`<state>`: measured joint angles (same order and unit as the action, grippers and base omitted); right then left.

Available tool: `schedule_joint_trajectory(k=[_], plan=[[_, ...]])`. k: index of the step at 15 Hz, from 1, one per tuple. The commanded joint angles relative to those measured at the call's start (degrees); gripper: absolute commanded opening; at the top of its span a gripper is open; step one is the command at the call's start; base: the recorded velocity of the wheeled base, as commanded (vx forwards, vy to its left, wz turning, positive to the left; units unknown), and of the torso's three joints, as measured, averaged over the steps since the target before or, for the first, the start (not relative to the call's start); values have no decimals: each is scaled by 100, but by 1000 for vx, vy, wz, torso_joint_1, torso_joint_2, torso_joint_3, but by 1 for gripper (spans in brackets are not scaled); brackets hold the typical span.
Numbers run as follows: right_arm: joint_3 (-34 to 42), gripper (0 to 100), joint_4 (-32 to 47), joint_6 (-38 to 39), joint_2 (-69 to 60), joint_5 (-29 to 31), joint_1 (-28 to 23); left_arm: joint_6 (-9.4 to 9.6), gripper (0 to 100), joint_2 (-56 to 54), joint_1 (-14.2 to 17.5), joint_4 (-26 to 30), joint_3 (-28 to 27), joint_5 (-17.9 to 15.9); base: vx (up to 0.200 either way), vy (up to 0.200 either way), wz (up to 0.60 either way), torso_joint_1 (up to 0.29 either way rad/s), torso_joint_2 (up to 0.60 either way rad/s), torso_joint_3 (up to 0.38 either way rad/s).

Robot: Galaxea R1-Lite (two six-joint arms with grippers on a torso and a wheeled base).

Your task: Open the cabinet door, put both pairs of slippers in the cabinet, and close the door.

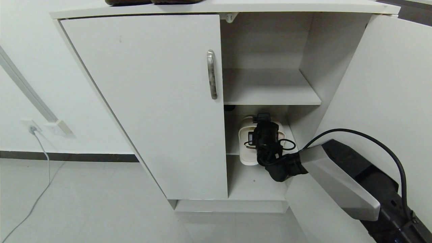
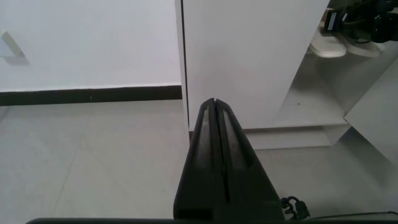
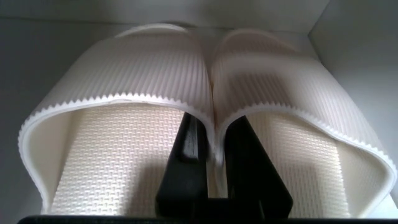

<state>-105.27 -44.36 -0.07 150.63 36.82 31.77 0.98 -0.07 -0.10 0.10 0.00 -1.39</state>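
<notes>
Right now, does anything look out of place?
Nothing is broken or spilled. The dark things on the cabinet top, maybe slippers, look out of place; the white slippers are inside.

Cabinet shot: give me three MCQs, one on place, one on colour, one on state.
1. Where are the slippers that the right claw holds?
A. on the floor
B. inside the cabinet, under the upper shelf
C. on top of the cabinet

2. What colour are they?
A. white
B. black
C. red

3. Which door stands open?
A. both
B. left
C. right

Key:
1 B: the head view shows them in the compartment below the upper shelf.
2 A: the ribbed uppers are white in the right wrist view.
3 C: the right door is swung out, while the left door sits flush.
</notes>
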Motion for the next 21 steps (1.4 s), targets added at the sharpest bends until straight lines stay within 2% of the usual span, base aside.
schedule_joint_trajectory(k=[1, 10, 11, 17, 21], plan=[[-64, 0, 6, -1, 46, 1, 5, -1, 0, 7, 1, -1, 0, -2, 0, 0, 0, 0, 0, 0], [-161, 0, 68, -1, 151, 10, 5, -1, 0, 7, 1, -1, 0, -2, 0, 0, 0, 0, 0, 0], [-161, 100, 68, -1, 160, 10, 5, -1, 0, 7, 1, -1, 0, -2, 0, 0, 0, 0, 0, 0], [59, 100, 6, -1, 90, 19, 31, -1, 0, 7, 1, -1, 0, -2, 0, 0, 0, 0, 0, 0], [788, 100, -257, -1, -394, 63, 154, -1, 0, 7, 1, -1, 0, -2, 0, 0, 0, 0, 0, 0]])
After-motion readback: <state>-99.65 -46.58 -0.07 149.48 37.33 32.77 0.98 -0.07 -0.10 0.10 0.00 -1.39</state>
